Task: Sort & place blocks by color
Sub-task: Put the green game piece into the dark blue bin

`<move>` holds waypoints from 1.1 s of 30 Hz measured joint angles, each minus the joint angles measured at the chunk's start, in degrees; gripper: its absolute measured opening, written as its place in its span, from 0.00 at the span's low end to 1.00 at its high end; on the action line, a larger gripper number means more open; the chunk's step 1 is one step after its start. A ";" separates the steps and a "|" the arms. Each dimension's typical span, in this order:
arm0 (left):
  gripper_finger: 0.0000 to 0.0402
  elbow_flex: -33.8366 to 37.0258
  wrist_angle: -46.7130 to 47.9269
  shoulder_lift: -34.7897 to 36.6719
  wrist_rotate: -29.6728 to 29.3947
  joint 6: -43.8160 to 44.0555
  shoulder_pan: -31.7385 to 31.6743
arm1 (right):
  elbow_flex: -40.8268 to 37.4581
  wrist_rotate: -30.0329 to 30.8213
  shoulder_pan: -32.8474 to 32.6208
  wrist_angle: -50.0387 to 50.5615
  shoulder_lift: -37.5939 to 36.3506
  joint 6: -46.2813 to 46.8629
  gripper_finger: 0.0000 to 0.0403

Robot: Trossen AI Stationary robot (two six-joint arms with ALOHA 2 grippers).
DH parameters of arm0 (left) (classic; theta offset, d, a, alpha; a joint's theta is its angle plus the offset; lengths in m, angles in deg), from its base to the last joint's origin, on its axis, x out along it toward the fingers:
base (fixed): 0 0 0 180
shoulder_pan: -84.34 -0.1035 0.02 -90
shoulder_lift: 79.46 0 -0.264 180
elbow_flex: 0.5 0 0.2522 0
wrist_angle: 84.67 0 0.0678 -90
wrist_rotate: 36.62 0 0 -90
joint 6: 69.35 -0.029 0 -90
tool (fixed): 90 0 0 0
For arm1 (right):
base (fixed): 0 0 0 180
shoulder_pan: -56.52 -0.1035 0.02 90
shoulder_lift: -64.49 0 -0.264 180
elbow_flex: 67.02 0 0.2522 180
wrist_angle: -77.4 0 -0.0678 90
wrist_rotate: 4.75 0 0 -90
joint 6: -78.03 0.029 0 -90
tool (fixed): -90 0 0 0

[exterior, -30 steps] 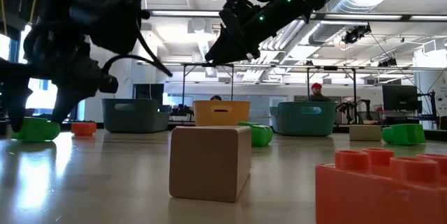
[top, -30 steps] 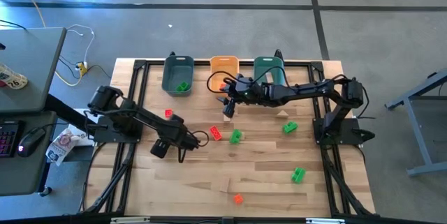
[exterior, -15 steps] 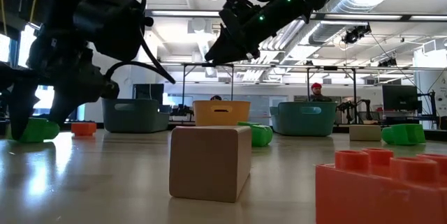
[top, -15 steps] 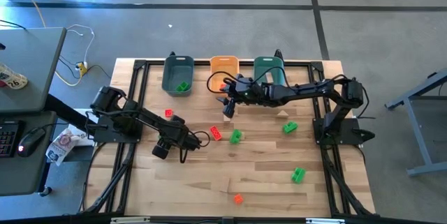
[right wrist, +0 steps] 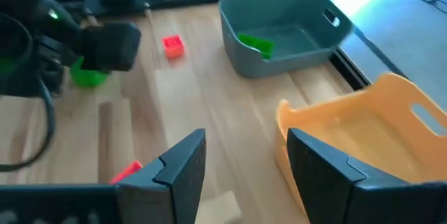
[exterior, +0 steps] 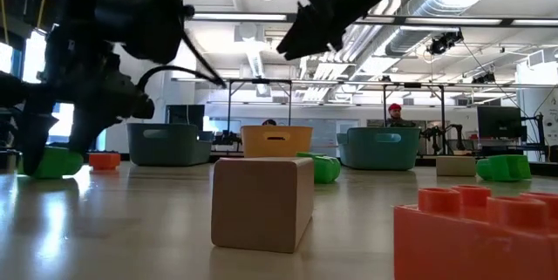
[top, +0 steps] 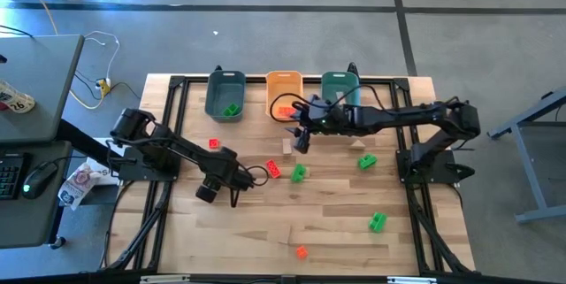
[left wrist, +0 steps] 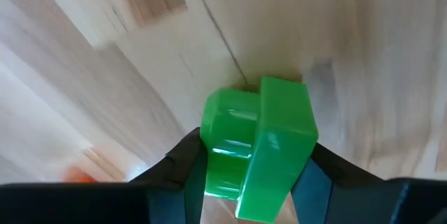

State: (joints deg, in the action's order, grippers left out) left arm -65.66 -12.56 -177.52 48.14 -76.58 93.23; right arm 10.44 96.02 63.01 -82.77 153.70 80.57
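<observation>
Green block: bright green plastic, a squarish slab w/ a rounded stud sticking off one side, glossy. It sits on the wood table, well in front of the left teal bin and to that bin's near side; low view shows it resting on the table top w/ a small red-orange block just behind it.

Left gripper: fingers closed in on the green block, one dark finger on each side, both touching it. Arm reaches from the table's left edge, elbow bent, wrist angled down so the gripper points at the table, in front of the left teal bin.

Other blocks: one green lies inside the left teal bin; red-orange ones lie in the orange bin next to it. Loose on the table, in front of the orange bin: tan block, red-orange block, green block.

Right gripper: fingers apart, nothing between them. Arm stretched out long from the table's right side, gripper raised over the table just in front of the orange bin, beside the tan block.
</observation>
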 joint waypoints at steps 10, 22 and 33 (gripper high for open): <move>0.33 -0.02 -10.17 5.79 0.06 -0.22 -4.11 | 0.00 3.60 -0.29 8.74 -4.15 -0.01 0.47; 0.33 -0.06 -22.58 13.90 -3.88 -4.72 -11.80 | -0.02 2.48 -0.29 12.06 -4.23 0.00 0.47; 0.33 -0.04 -31.98 18.14 -8.59 -6.49 -19.00 | -0.02 2.53 -0.29 11.71 -4.23 -0.01 0.47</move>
State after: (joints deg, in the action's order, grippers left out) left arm -65.70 -44.54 -159.39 39.55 -83.06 74.23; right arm 10.42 98.55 62.72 -71.05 149.48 80.56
